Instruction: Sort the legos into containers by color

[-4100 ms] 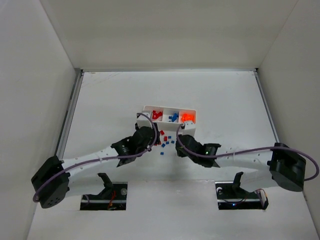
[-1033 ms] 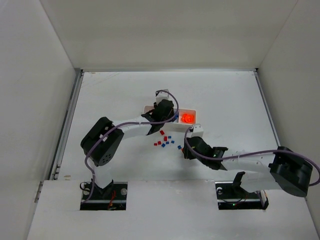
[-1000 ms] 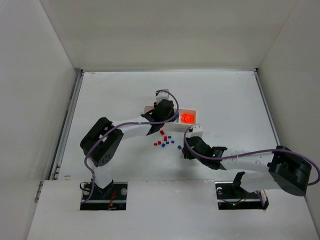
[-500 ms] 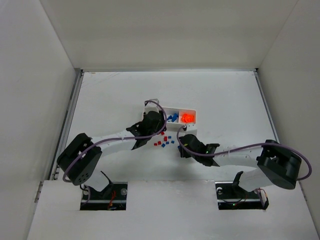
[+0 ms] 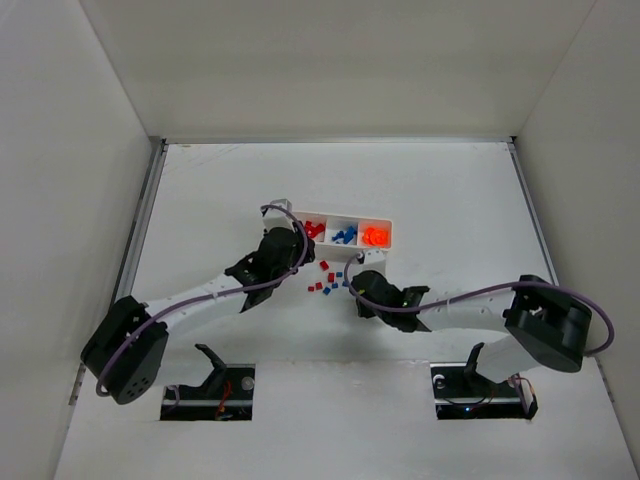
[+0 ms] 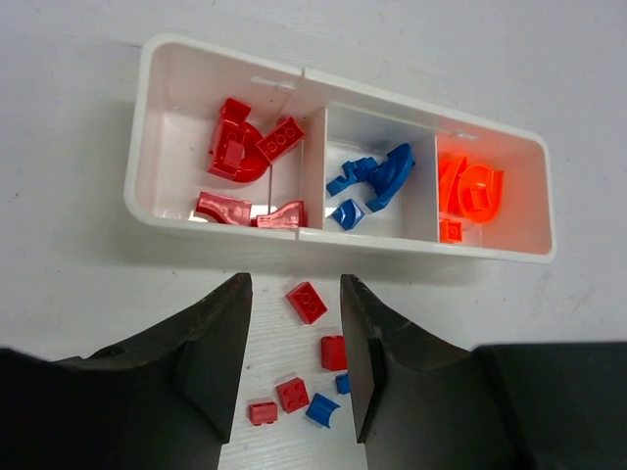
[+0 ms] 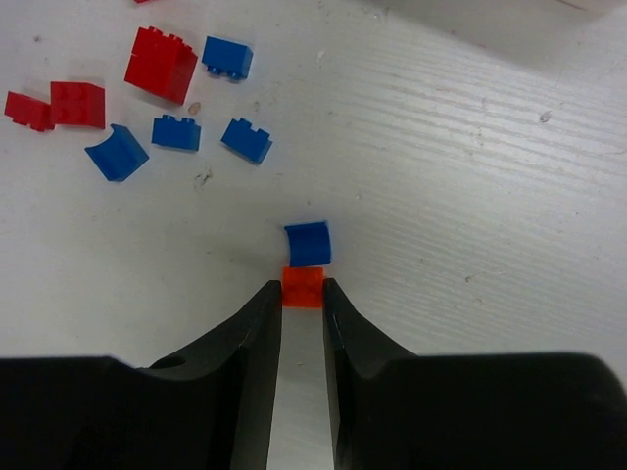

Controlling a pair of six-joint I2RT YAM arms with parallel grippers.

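**Right tool on an orange brick, left tool open over the scatter**

Right tool (image 7: 301, 289): narrowed to a slit, pads against two opposite sides of one orange brick (image 7: 303, 287). Only the fingertips have it, probably because a blue rounded piece (image 7: 308, 243) sits touching its far edge and a deeper bite would catch that too. I cannot tell whether the brick has left the bench (image 7: 470, 176).

Left tool (image 6: 294, 284): partly open, holding nothing. It hangs over the loose pieces (image 6: 294, 392) just short of the tray (image 6: 196, 47), with a red brick (image 6: 307, 302) lying between the fingertips. That looks like lining up on the next red.

Tray sorted so far, from the left wrist view: red on the left, blue in the middle, orange compartment (image 6: 519, 196) on the right.

Room:
- Bare bench to the right of the held brick, so a straight lift looks safe.
- The remaining pieces lie up-left of it, apart from it.
- In the overhead view the two wrists are near each other beside the tray, and the orange end is on the right arm's side.
- Risks, as I judge them: clipping the tray's near wall, or dragging the blue piece along.
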